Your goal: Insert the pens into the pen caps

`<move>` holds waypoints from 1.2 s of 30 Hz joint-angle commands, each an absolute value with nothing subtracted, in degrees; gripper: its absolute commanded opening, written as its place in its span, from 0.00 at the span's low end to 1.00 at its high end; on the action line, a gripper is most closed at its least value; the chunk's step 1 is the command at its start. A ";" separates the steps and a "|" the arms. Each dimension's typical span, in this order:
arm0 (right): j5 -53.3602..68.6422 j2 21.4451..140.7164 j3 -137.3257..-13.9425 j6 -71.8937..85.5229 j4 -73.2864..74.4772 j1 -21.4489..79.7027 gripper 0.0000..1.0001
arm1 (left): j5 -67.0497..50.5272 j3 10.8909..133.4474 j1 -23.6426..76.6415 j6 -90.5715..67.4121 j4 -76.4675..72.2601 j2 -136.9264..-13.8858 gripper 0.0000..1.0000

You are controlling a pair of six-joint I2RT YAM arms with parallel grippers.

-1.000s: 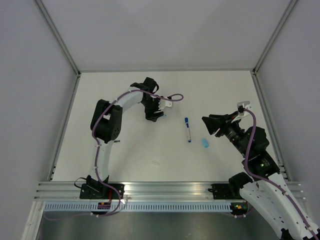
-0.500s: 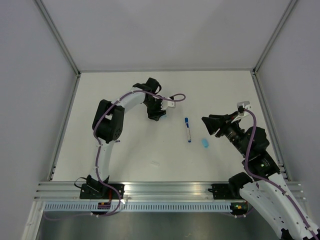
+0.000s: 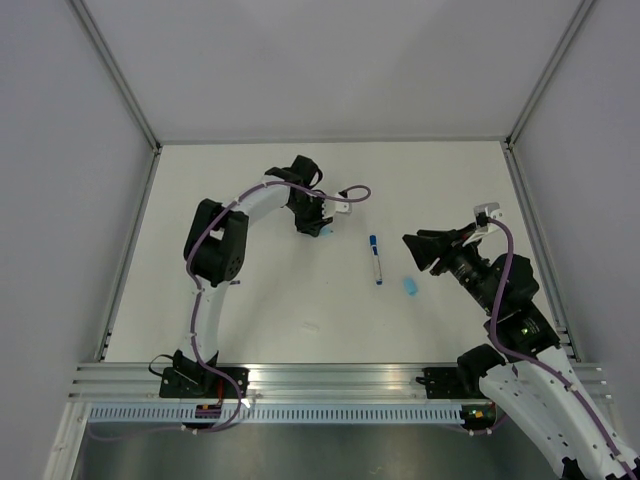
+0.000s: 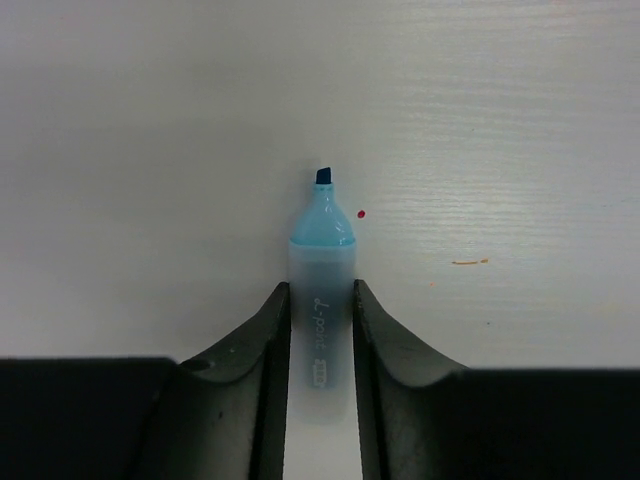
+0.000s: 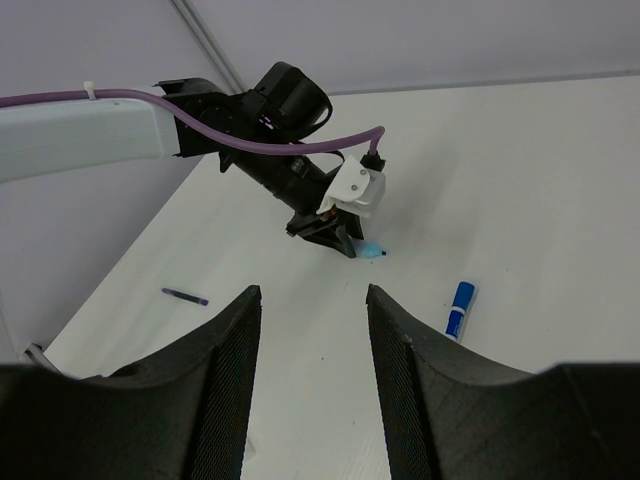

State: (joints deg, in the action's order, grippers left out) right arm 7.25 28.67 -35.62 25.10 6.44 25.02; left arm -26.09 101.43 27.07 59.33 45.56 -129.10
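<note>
My left gripper (image 4: 320, 290) is shut on a short pale translucent blue highlighter pen (image 4: 322, 250). Its jaws press both sides of the barrel, and its bare dark chisel tip points away, low over the table. This shows in the top view (image 3: 318, 226) and in the right wrist view (image 5: 340, 238). A white pen with blue ends (image 3: 375, 258) lies mid-table, also visible in the right wrist view (image 5: 459, 309). A pale translucent blue cap (image 3: 410, 286) lies to its right. A slim dark pen (image 5: 185, 296) lies at the left. My right gripper (image 3: 412, 246) is open and empty above the cap. The dark blue cap is not visible.
White walls with metal posts (image 3: 150, 150) enclose the table on three sides. A metal rail (image 3: 330, 380) runs along the near edge between the arm bases. A faint small mark (image 3: 310, 326) lies on the table near the front.
My left gripper has shifted slightly to the right with the highlighter between its jaws. My right arm has not moved.
</note>
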 commanded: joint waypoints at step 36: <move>-0.26 62.75 -28.92 56.15 -30.84 30.23 0.70 | -40.25 62.68 28.12 16.80 8.46 -89.66 0.02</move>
